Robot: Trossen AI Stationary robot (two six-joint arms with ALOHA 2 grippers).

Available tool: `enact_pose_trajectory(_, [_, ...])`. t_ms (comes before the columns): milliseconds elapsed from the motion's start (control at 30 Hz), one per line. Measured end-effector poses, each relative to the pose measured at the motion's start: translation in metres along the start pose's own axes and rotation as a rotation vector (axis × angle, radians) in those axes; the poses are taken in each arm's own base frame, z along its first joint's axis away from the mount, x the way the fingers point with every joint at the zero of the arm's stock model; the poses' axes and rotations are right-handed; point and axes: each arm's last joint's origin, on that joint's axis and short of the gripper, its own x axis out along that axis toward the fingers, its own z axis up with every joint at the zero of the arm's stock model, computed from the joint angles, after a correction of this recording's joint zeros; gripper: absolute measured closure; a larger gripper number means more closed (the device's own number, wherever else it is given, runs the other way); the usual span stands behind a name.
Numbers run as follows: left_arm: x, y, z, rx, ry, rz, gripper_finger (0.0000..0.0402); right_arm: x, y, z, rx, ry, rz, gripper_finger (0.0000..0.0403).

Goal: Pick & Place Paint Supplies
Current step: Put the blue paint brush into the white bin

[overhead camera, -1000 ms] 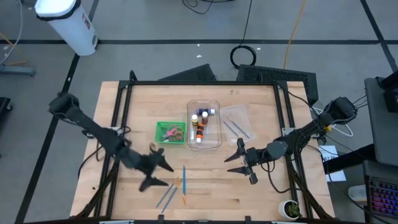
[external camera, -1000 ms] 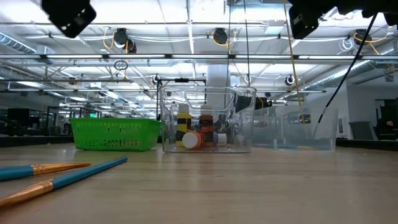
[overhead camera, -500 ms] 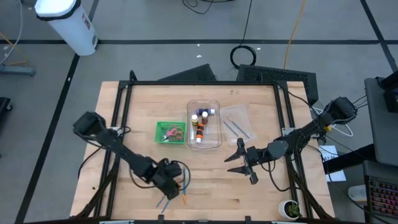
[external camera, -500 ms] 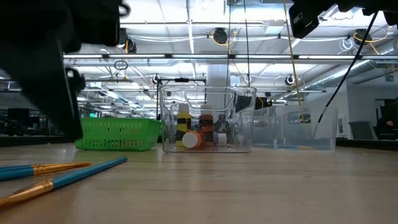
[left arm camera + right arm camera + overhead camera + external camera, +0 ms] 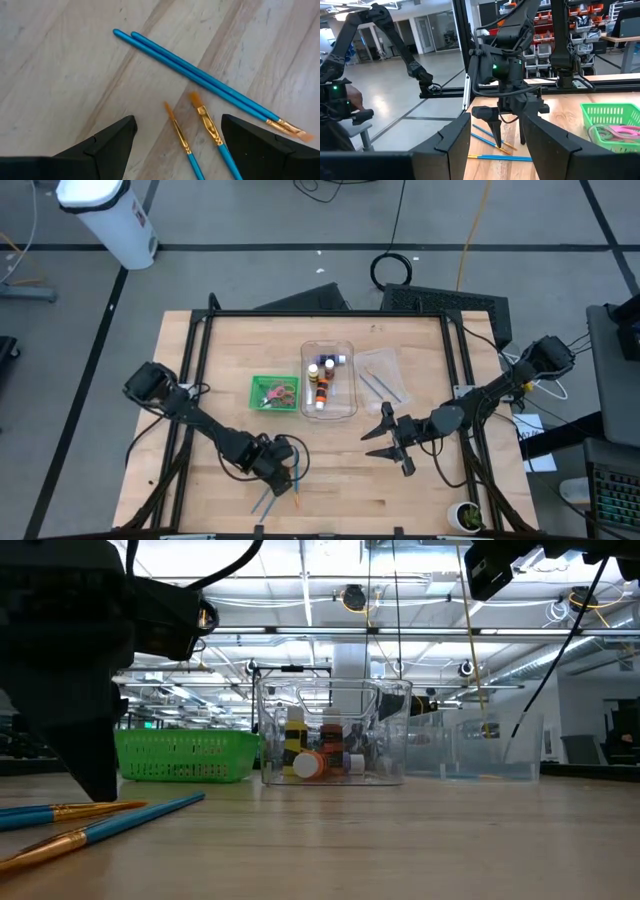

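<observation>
Brushes (image 5: 200, 80) on table, two cut off by frame, L jaws (image 5: 177, 142) apart above, R jaws (image 5: 385, 437) apart.

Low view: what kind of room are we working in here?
Likely an industrial lab or workshop: exposed ceiling rails with strip lights, shelving with parts bins behind the wooden table, and cables on a bare concrete floor.

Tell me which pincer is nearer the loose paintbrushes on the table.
Left. The left pincer hangs open right over the paintbrushes; the right pincer waits off to their side.
</observation>
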Motion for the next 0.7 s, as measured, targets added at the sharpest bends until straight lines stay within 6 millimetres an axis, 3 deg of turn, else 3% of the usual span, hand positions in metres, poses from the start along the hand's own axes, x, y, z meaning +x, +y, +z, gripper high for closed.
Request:
enact_pose_trajectory(200, [0.001,0.001,0.000,-0.011,-0.019,0.021,0.0101,0.000,0.000,0.000,0.000,0.000,0.000,0.0232])
enact_pose_trajectory(500, [0.001,-0.003,-0.005,0.012,-0.073,0.015,0.0202,0.000,0.000,0.000,0.001,0.000,0.000,0.0232])
enact_pose_trajectory(700, [0.007,-0.005,-0.011,0.026,-0.101,0.045,0.0226,0.000,0.000,0.000,0.000,0.001,0.000,0.0232])
